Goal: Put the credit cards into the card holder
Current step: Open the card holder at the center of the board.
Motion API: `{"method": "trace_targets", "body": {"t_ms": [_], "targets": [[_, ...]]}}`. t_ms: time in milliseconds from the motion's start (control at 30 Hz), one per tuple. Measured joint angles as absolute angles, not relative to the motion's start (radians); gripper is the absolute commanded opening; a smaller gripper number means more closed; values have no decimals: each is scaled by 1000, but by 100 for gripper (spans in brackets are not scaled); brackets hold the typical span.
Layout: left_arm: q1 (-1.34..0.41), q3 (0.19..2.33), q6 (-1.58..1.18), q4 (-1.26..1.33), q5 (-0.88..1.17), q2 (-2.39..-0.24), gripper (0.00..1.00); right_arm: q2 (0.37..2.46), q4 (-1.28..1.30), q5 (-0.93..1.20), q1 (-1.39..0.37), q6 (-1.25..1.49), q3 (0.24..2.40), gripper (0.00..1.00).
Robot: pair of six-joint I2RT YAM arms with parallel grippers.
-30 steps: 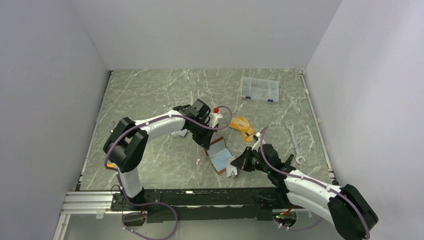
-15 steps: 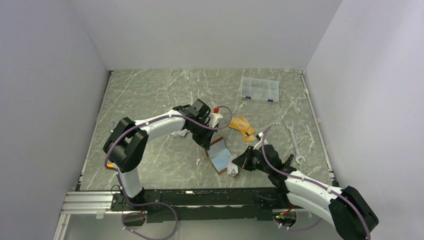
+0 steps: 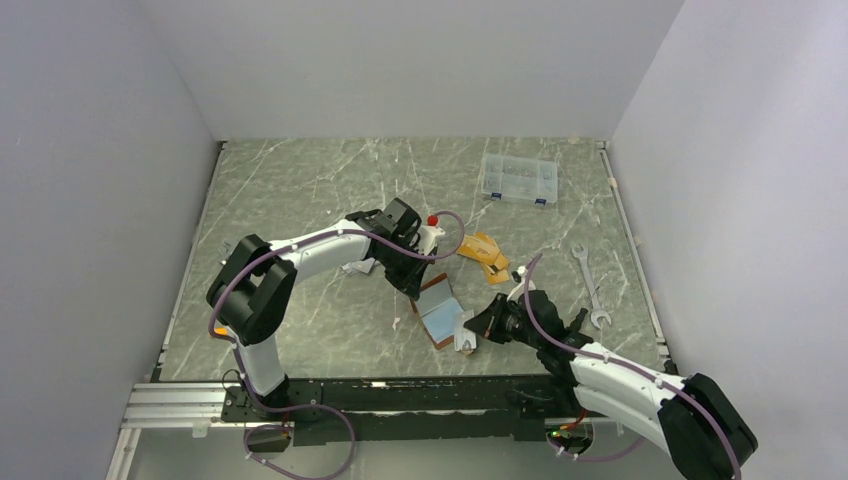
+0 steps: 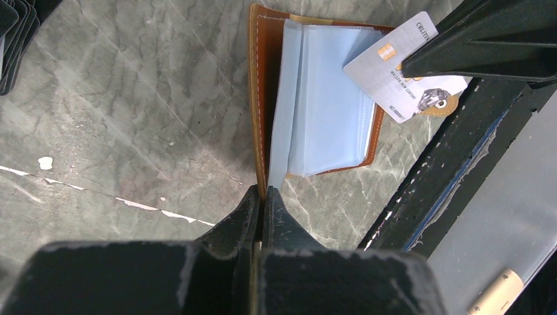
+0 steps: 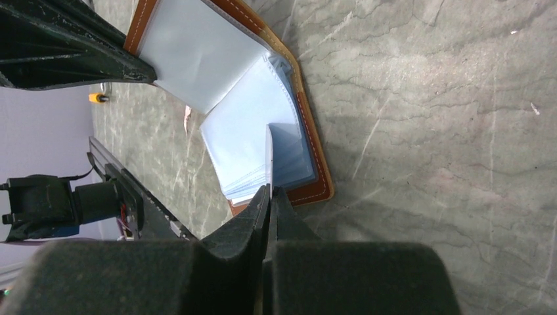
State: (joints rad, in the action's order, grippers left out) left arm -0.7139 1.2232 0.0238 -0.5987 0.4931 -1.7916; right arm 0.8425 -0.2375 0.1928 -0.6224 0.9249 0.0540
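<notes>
Silver card [image 4: 394, 82], clamped in the right gripper [image 5: 269, 193], points toward the holder [image 4: 259, 79] sleeves; left gripper [image 4: 261, 195] pinches its cover.

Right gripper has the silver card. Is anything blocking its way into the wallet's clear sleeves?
Nothing visible blocks it. The silver card in the right gripper overlaps the edge of the clear sleeves in the left wrist view. The left gripper pinches the wallet at the opposite end, off that path.
</notes>
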Motion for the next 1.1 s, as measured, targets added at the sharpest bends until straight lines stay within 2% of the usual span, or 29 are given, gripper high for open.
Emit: {"method": "trace_targets", "body": {"t_ms": [467,1100], "targets": [[-713,1217,23,-588,493,-1791,0,699,-147,247,-622,920,15,0],[-713,1217,23,-588,493,-1792,0,752,-180,354,-622,915,13,0]]}}
